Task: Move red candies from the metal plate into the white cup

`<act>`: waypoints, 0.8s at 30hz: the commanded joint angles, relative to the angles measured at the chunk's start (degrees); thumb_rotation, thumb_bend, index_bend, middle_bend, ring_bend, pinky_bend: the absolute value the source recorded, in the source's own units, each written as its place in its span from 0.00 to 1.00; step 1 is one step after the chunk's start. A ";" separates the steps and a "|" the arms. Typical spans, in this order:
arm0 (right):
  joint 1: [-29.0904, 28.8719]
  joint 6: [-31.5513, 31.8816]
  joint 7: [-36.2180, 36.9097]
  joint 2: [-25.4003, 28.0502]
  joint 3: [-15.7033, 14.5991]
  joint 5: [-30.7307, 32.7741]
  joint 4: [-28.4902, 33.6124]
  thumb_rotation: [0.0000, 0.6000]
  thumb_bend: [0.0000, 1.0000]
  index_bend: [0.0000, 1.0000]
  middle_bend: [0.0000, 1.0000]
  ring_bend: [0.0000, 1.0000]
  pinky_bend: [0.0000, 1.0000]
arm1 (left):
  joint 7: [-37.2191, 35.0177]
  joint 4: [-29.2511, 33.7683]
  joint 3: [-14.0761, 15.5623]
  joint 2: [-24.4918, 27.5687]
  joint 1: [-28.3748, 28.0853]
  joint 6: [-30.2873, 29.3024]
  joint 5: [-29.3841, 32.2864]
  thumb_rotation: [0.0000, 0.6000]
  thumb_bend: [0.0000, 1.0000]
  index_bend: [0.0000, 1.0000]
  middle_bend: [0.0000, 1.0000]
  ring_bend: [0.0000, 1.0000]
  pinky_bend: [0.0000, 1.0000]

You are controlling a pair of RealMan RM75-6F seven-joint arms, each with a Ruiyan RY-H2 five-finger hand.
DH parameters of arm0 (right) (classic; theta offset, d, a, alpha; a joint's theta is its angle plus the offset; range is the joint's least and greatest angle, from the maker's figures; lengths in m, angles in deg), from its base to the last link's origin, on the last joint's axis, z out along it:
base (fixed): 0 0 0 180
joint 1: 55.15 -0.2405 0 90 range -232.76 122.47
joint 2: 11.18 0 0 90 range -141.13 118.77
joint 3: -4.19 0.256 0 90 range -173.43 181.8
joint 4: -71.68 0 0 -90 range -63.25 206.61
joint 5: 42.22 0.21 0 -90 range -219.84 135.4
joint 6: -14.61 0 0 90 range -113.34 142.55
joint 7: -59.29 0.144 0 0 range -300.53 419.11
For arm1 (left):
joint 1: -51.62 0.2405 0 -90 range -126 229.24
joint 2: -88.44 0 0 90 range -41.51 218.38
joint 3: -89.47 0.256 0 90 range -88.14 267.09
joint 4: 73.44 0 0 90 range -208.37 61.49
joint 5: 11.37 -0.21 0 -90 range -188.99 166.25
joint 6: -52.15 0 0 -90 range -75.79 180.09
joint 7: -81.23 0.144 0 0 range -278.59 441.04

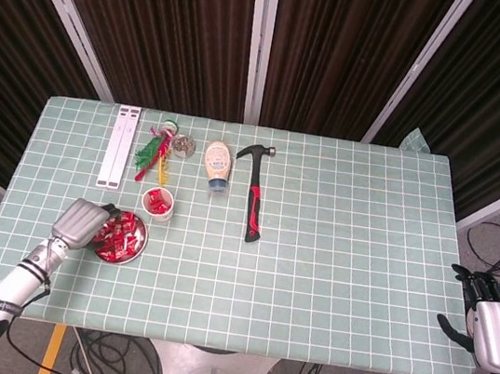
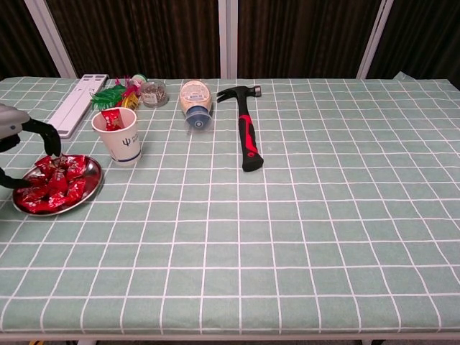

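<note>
Where dark curtains hang, green checked tablecloth (image 1: 344,248), metal plate (image 1: 132,254), hammer (image 1: 255,197)

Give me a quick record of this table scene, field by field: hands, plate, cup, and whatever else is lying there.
left hand: over the round metal plate, fingertips down at the red wrapped candies
right hand: off the table's right edge, holds nothing
white paper cup: upright behind the plate, red candy inside
other items: red-and-black hammer, squeeze bottle lying down

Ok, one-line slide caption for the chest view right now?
Left hand reaching into the candies on the metal plate, white cup just behind.
</note>
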 commanded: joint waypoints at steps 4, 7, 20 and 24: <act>0.09 0.02 -0.31 -0.01 -0.05 0.09 0.15 1.00 0.09 0.20 0.33 0.22 0.50 | -0.20 -1.94 -0.15 -1.69 -1.36 1.58 -1.35 1.00 0.22 0.43 0.45 0.90 1.00; -0.02 -0.19 -0.58 0.02 0.05 0.30 0.33 1.00 0.09 0.20 0.33 0.22 0.50 | -0.30 -3.01 -0.37 -2.50 -2.12 2.68 -1.55 1.00 0.23 0.43 0.44 0.90 1.00; -0.30 -0.79 -1.41 0.03 0.24 0.95 0.74 1.00 0.09 0.20 0.33 0.22 0.50 | 0.95 -8.24 -0.17 -5.28 -3.48 6.22 -1.25 1.00 0.25 0.43 0.42 0.89 1.00; -0.43 -0.97 -1.67 -0.03 0.28 1.02 0.81 1.00 0.09 0.20 0.33 0.22 0.50 | 1.06 -9.63 -0.16 -6.11 -3.15 6.08 -1.06 1.00 0.25 0.45 0.45 0.90 1.00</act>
